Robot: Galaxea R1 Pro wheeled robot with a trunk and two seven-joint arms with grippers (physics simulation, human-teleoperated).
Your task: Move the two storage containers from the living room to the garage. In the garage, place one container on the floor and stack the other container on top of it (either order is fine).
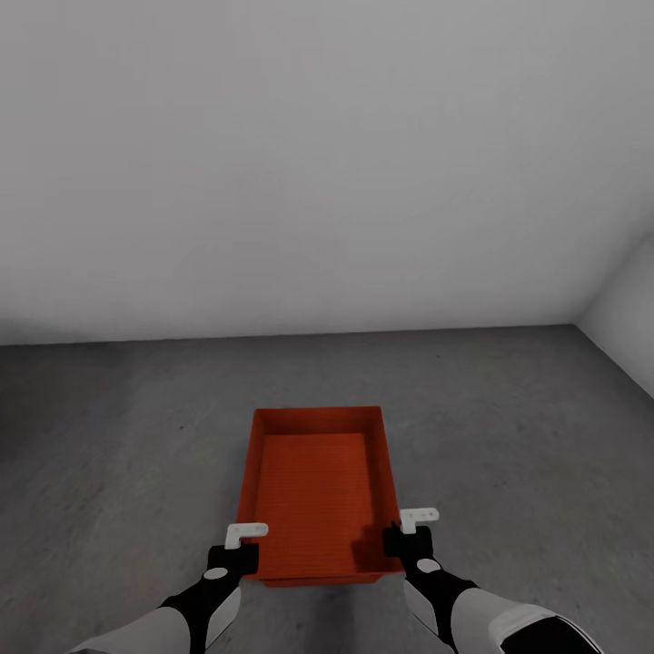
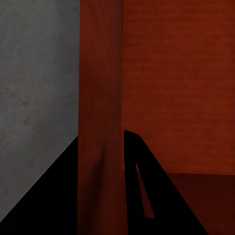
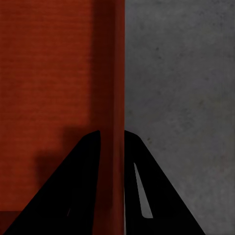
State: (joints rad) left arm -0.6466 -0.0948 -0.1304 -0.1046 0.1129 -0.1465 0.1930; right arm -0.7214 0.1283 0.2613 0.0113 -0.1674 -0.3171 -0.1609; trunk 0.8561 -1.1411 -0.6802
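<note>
One orange-red storage container (image 1: 313, 490), open-topped and empty, sits low over the dark grey floor (image 1: 509, 427) straight ahead of me. My left gripper (image 1: 241, 545) grips its left wall near the near corner, and my right gripper (image 1: 409, 536) grips its right wall opposite. In the left wrist view the black fingers (image 2: 147, 186) straddle the container's wall (image 2: 100, 73), pressed against it. In the right wrist view the fingers (image 3: 78, 186) close on the thin wall (image 3: 112, 73) the same way. I cannot tell whether the container touches the floor.
A bare white-grey wall (image 1: 318, 163) stands behind the container, meeting a side wall (image 1: 631, 318) at the far right corner. Rough grey floor (image 3: 181, 73) spreads to both sides of the container.
</note>
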